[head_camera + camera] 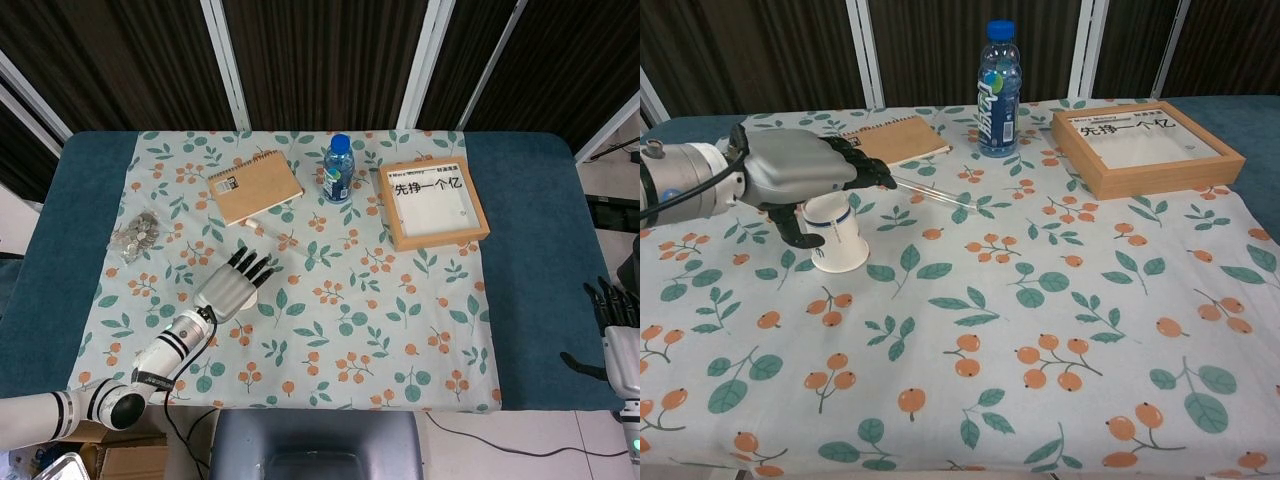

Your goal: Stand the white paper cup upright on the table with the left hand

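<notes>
At nine o'clock on the cloth (400, 330), the cup (837, 243) sits mouth-down under the left hand (800, 172), whose fingers stretch flat above it – spread, gripping nothing yet. It looks light, thin-walled and easily crushed – best taken gently round the mid-wall. The right hand (618, 345) hangs open at four o'clock.

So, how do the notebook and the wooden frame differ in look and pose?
The notebook is thin, brown-covered and spiral-bound; the wooden frame is thicker, with a raised rim around a white panel bearing black characters. The notebook lies left of the water bottle, the frame right of it. Both lie flat on the tablecloth.
</notes>
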